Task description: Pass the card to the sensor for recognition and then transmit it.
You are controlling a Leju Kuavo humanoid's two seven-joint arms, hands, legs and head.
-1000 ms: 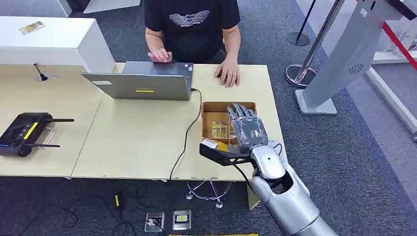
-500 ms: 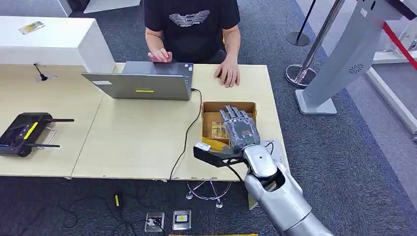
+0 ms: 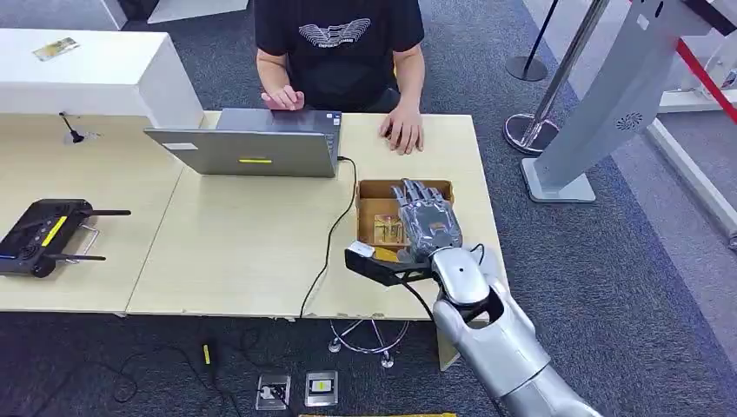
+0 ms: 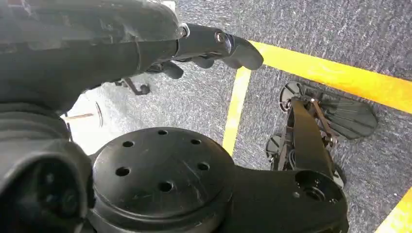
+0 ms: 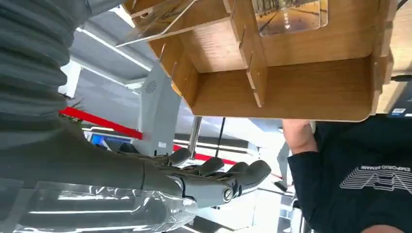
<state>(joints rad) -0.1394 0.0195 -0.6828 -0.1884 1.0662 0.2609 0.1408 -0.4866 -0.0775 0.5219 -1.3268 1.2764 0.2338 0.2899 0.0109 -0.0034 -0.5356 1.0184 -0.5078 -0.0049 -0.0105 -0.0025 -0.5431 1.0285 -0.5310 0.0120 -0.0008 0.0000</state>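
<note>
A wooden box (image 3: pixel 375 188) with dividers stands on the table's right end. A yellowish printed card (image 3: pixel 388 228) lies in its left compartment, and in the right wrist view the card (image 5: pixel 290 13) lies flat behind a divider of the box (image 5: pixel 291 92). My right hand (image 3: pixel 426 224) hovers flat over the box's right part, fingers stretched out and slightly apart, holding nothing. The same hand (image 5: pixel 214 182) is seen from behind, empty. My left hand (image 4: pixel 214 46) hangs over the floor with nothing in it.
A person sits behind a grey laptop (image 3: pixel 248 149) with one hand (image 3: pixel 402 132) on the table near the box. A black cable (image 3: pixel 335 230) runs past the box's left side. A black controller (image 3: pixel 48 234) lies far left, a white counter (image 3: pixel 96 74) behind it.
My right hand has drifted a little to the left over the box and edged slightly forward. The card and the person have not moved.
</note>
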